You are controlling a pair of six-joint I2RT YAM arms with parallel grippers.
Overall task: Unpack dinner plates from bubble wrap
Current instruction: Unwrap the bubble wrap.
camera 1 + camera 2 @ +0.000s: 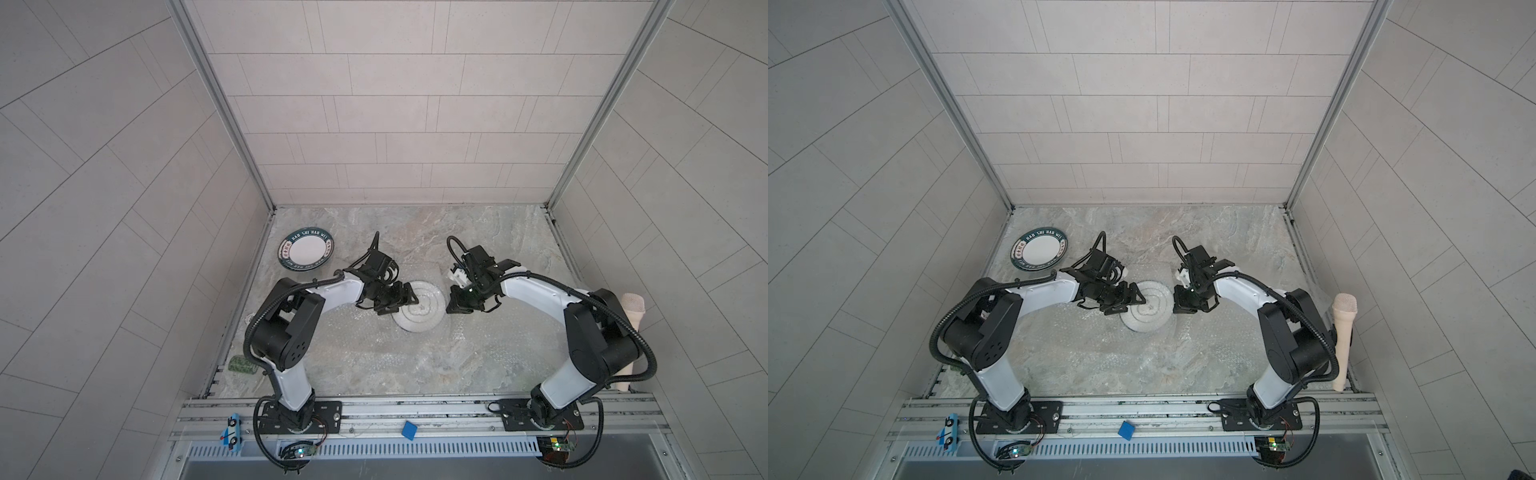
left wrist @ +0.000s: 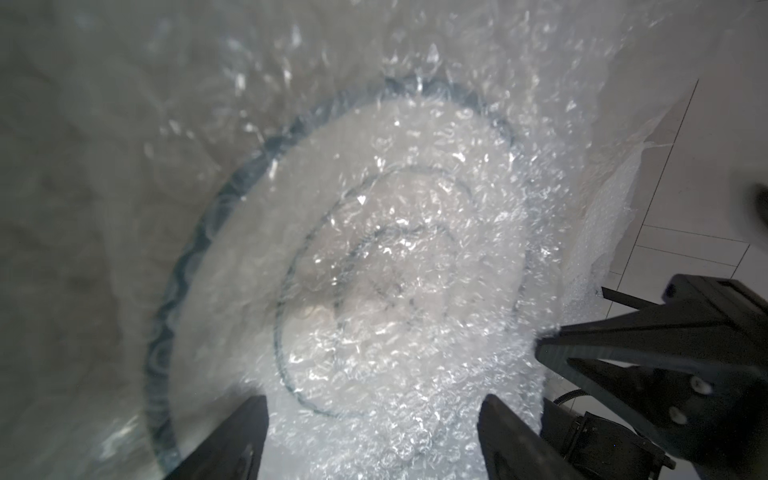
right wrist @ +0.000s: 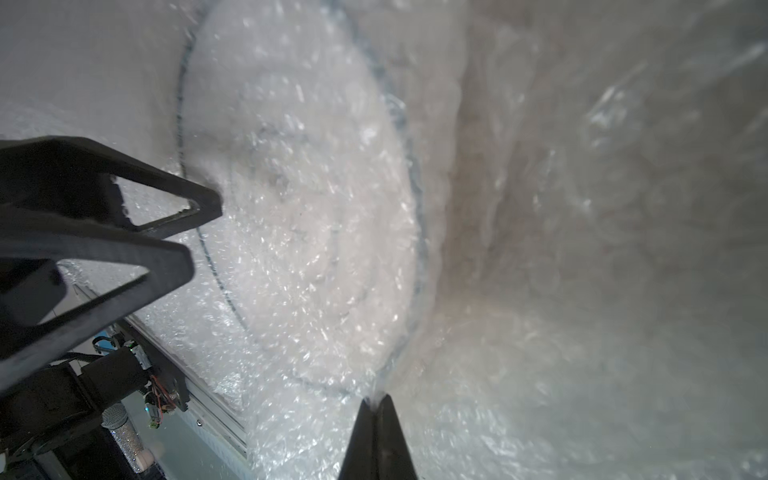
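Note:
A white dinner plate with faint grey rings (image 1: 419, 311) (image 1: 1147, 312) lies mid-table under the clear bubble wrap (image 1: 365, 345) (image 1: 1092, 345). My left gripper (image 1: 409, 303) (image 1: 1136, 305) hovers open over the plate's left edge. In the left wrist view its jaws (image 2: 374, 419) stand wide apart above the wrapped plate (image 2: 374, 249). My right gripper (image 1: 452, 307) (image 1: 1179, 308) points down at the plate's right edge. In the right wrist view it (image 3: 377, 401) is shut on a pinch of bubble wrap (image 3: 540, 291) beside the plate's rim (image 3: 299, 187). A second dinner plate with a green lettered rim (image 1: 306, 250) (image 1: 1039, 249) sits bare at the back left.
A tall pinkish textured microphone (image 1: 631, 332) (image 1: 1343, 340) leans at the right wall. A small green patterned roll (image 1: 241, 365) lies by the left arm's base. A blue square (image 1: 409, 430) and a toy car (image 1: 230, 432) rest on the front rail. Walls enclose three sides.

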